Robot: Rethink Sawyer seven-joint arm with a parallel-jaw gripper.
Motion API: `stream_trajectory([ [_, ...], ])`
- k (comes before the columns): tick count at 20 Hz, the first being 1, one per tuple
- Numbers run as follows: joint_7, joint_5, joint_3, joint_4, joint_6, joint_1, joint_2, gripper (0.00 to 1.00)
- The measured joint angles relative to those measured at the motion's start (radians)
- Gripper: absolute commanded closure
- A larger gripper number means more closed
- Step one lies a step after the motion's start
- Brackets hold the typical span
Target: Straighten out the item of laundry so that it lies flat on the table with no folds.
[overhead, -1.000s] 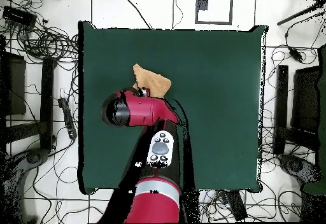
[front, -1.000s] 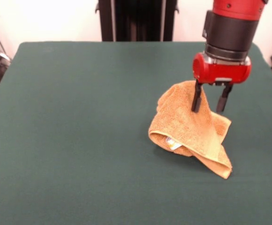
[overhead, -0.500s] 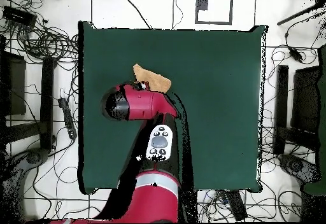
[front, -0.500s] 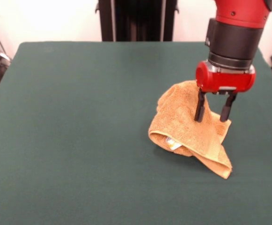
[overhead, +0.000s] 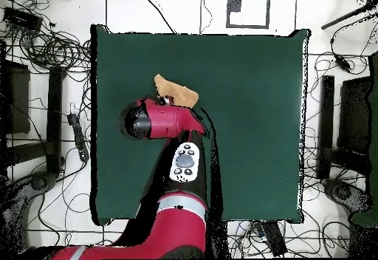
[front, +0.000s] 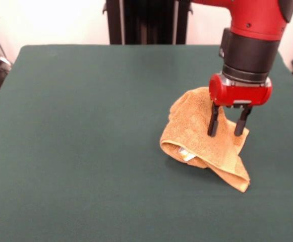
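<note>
The orange-tan towel (front: 202, 137) lies crumpled and folded over itself on the right part of the dark green table (front: 85, 126). A small white label (front: 185, 154) peeks out at its near left fold. My gripper (front: 227, 130) hangs over the towel's right side with its two black fingers apart, tips at or just above the cloth, holding nothing. In the overhead view the arm and gripper cover part of the towel (overhead: 177, 91).
The robot's black pedestal (front: 147, 21) stands beyond the table's far edge. Cables and stands (overhead: 44, 50) ring the table in the overhead view. The towel's far corner lies well in from the table's right edge in the front view.
The gripper has sunk a little and shifted slightly over the towel's right side, its fingers still apart. The towel has not moved.
</note>
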State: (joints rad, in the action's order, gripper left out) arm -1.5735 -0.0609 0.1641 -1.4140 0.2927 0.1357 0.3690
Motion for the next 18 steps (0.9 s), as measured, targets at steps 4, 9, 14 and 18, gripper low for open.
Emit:
stream_trajectory([
  [4,0.0,0.0,0.0,0.0,0.0,-0.002,-0.007,0.0],
  [9,0.0,0.0,0.0,0.003,0.0,-0.002,-0.016,0.0],
  [14,0.0,0.001,0.0,0.01,0.0,-0.002,-0.023,0.0],
  [18,0.0,0.001,0.0,0.015,0.0,-0.002,-0.027,0.0],
])
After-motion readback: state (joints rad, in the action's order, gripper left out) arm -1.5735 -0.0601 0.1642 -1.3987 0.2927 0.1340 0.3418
